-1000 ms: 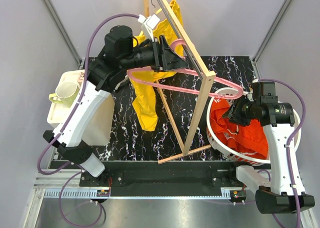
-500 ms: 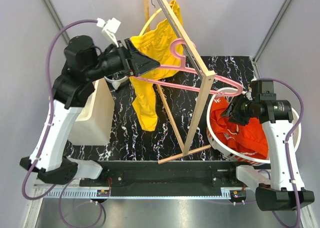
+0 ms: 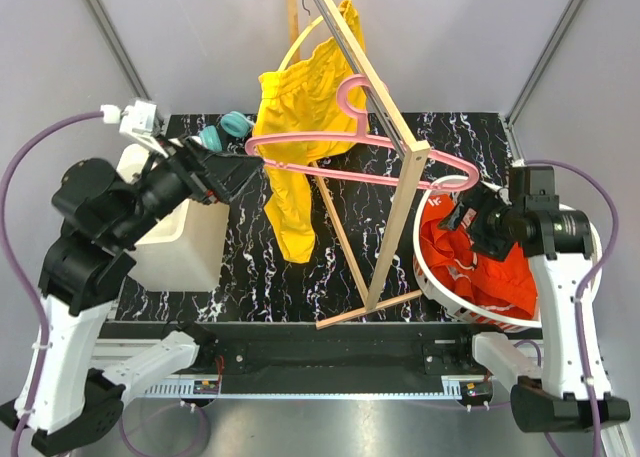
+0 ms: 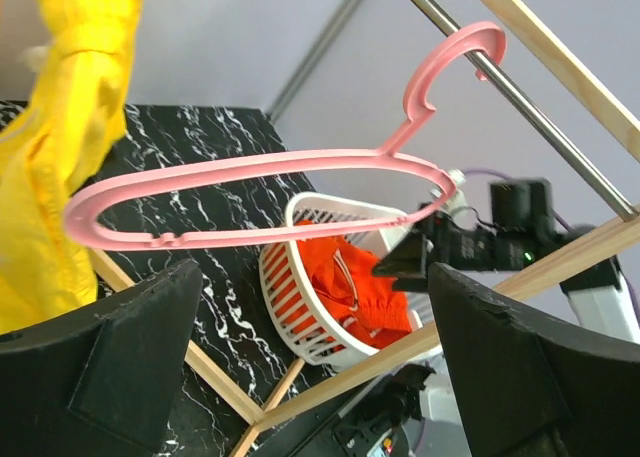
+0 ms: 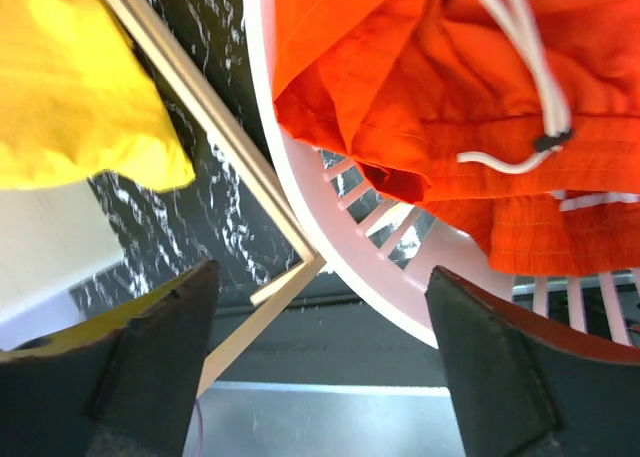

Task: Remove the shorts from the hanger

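Orange-red shorts (image 5: pixel 420 87) are lying in the basket (image 5: pixel 400 297) beneath spread, empty right fingers (image 5: pixel 500 377); the bare pink hanger (image 4: pixel 300 159) is dangling before spread left fingers (image 4: pixel 520 367), possibly unhooking from the rail (image 4: pixel 545 125) if bumped.

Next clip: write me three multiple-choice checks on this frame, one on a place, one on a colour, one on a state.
1. Where are the orange shorts?
A. on the pink hanger
B. in the white basket
C. draped over the wooden rack

2. What colour are the shorts hanging from the rack?
A. yellow
B. blue
C. orange

3. The pink hanger is:
A. bare, hooked on the rack
B. carrying the orange shorts
C. lying in the basket

Answers:
1 B: they lie bunched inside its rim.
2 A: the yellow shorts hang beside the pink hanger.
3 A: its hook sits over the top bar and its frame is empty.
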Available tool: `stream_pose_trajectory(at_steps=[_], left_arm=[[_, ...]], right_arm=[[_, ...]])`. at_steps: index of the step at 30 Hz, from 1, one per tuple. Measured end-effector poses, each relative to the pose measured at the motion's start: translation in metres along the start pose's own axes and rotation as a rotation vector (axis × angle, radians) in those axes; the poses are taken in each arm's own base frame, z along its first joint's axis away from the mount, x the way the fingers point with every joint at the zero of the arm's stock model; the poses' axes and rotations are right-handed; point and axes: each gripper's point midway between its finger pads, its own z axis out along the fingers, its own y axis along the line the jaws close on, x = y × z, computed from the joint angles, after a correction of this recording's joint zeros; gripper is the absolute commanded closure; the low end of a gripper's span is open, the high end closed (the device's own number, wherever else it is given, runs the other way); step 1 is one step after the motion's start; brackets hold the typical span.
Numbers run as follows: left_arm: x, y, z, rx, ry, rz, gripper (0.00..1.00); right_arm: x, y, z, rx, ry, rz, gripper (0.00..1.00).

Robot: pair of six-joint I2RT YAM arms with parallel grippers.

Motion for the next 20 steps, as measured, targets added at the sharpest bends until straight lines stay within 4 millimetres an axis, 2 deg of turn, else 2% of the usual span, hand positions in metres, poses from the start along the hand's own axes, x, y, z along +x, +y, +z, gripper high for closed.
stream_pose_trajectory(at_steps=[6, 11, 14, 17, 20], left_arm=[[-0.011, 0.005, -0.014, -0.043, -0.074, 0.003, 0.01], [-0.011, 0.01, -0.009, -0.065, -0.073, 0.004, 0.01], [-0.018, 0.008, -0.005, -0.069, -0.078, 0.021, 0.01], [-0.031, 0.002, -0.004, -0.065, -0.103, 0.046, 0.01], [-0.038, -0.001, -0.007, -0.061, -0.124, 0.066, 0.01]], right_arm=[[-0.008, -0.013, -0.033, 0.041, -0.178, 0.034, 0.03], [-0.035, -0.014, -0.074, 0.084, -0.355, 0.054, 0.0], [-0.059, -0.003, -0.113, 0.068, -0.487, 0.054, 0.0], [-0.085, 0.02, -0.17, -0.011, -0.66, 0.047, 0.0], [-0.096, 0.037, -0.218, -0.104, -0.795, 0.039, 0.0]])
